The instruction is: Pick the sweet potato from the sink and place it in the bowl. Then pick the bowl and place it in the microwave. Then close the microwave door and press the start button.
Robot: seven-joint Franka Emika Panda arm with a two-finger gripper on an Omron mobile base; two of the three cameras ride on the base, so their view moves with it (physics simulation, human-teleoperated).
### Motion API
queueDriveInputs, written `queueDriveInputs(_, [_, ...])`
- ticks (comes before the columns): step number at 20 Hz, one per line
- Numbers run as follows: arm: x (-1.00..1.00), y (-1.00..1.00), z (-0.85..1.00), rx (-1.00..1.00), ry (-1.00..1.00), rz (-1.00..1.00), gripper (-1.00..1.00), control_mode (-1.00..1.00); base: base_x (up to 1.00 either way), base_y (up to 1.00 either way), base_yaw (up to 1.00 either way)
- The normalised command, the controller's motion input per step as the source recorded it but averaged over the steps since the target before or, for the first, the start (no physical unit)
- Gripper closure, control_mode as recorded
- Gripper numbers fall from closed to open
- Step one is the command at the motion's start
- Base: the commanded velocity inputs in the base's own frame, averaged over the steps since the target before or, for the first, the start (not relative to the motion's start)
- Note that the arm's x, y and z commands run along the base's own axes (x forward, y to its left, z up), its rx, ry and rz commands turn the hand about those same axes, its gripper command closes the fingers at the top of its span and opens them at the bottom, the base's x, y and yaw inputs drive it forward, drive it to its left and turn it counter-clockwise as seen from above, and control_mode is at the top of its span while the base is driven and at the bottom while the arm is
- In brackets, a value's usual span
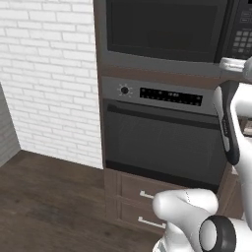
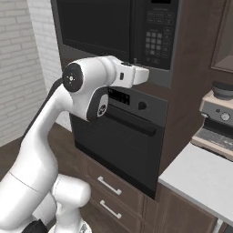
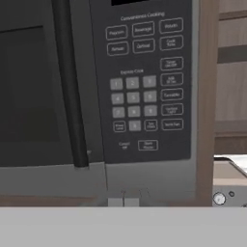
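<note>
The microwave (image 2: pixel 118 34) sits built into the tall cabinet, above the knobbed oven (image 2: pixel 123 136). The microwave door (image 1: pixel 165 29) lies flat against the front, so it appears closed; through its dark glass I cannot tell whether the bowl and the sweet potato are inside. In the task, that leaves the start button as the likely step in hand.

The arm (image 2: pixel 82 95) is raised to microwave height, its hand stretched forward toward the keypad panel (image 3: pixel 144 79) on the right of the microwave, which fits a press on that panel. The hand view looks squarely at the keypad, with the door's dark vertical handle (image 3: pixel 70 87) to the left; the panel is near but not touched as far as I can judge. The labels are soft but readable, with the start key at the bottom of the keypad. I cannot tell whether the fingers are open or closed.

To the right, a coffee machine (image 2: pixel 217 120) stands on the counter (image 2: pixel 195 182), well apart from the arm.
</note>
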Motion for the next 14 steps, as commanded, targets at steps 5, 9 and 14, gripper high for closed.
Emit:
queueDriveInputs(5, [0.11, -0.24, 0.0, 0.01, -0.1, 0.0, 1.0, -1.0, 0.0, 0.0, 0.0])
queueDriveInputs(9, [0.1, -0.07, 0.0, 0.0, -0.13, 0.0, 1.0, -1.0, 0.0, 0.0, 0.0])
queueDriveInputs(14, [0.05, -0.03, -0.02, 0.0, -0.2, 0.0, 1.0, -1.0, 0.0, 0.0, 0.0])
